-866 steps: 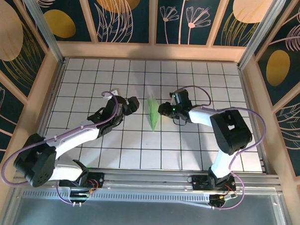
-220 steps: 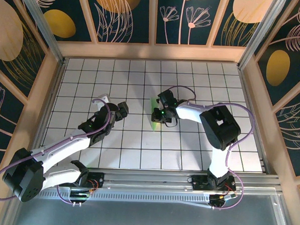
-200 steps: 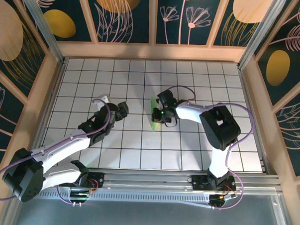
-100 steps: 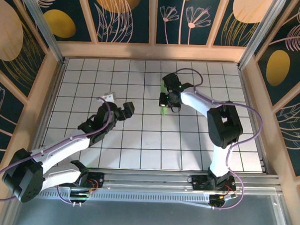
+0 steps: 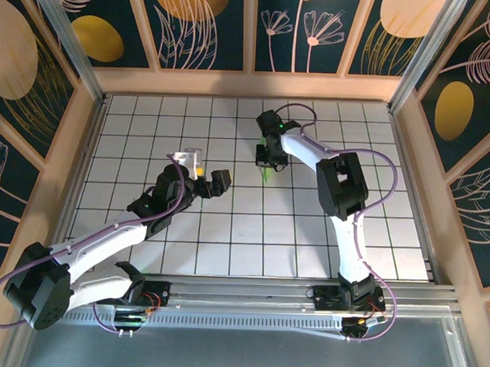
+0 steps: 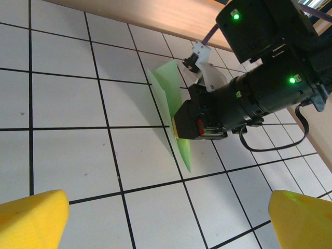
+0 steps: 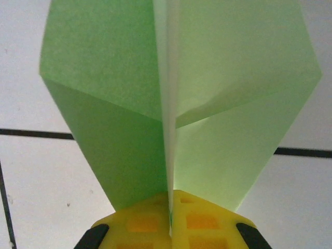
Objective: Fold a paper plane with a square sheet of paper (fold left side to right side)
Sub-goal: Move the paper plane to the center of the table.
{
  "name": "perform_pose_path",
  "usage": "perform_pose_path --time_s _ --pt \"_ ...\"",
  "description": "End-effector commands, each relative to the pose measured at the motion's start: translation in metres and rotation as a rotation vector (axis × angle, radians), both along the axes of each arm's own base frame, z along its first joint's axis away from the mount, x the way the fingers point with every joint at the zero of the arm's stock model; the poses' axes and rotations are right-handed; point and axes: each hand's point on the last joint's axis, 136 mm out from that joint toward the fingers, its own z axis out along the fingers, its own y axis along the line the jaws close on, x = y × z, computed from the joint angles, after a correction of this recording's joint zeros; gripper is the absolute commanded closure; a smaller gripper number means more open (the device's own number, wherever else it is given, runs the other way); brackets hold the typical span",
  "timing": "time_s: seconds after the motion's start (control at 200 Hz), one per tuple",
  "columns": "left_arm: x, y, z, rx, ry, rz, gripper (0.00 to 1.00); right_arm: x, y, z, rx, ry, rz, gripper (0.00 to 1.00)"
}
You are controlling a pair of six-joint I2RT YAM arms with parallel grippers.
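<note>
The paper plane [image 5: 265, 173] is a narrow pale green dart, and my right gripper [image 5: 267, 158] is shut on its centre fold just behind the table's middle. In the right wrist view the yellow fingers [image 7: 139, 224] pinch the crease, with the two green wings [image 7: 111, 72] spreading away from them. The left wrist view has the plane [image 6: 167, 84] slanting down to a tip near the tiles, under the black right gripper [image 6: 182, 124]. My left gripper [image 5: 205, 172] stands wide open to the plane's left and a little nearer, its yellow fingertips [image 6: 32, 220] bare.
White grid tiles [image 5: 308, 235] cover the floor. Wooden walls [image 5: 249, 84] close in the back and both sides. A metal rail [image 5: 248, 291] runs along the near edge by the arm bases. The right arm's purple cable [image 5: 384, 169] loops over the right tiles.
My right gripper has carried the plane from the table's middle toward the back, and the forearm has swung round. The left gripper has shifted slightly right and stays open.
</note>
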Motion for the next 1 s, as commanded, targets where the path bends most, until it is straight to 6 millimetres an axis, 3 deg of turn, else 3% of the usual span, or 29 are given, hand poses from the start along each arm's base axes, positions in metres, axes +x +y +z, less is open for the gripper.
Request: perform_pose_path --time_s 0.0,0.53,0.996 --pt "0.000 -0.001 0.006 0.006 -0.021 -0.018 0.02 0.002 -0.007 -0.003 -0.053 0.020 0.006 0.96" --pt "0.003 -0.004 -0.001 0.027 0.009 -0.025 0.01 0.002 -0.011 -0.020 -0.074 0.052 -0.033 0.92" --pt "0.003 0.000 -0.001 0.043 0.012 -0.004 0.01 0.000 -0.021 -0.028 -0.111 0.048 -0.081 0.75"
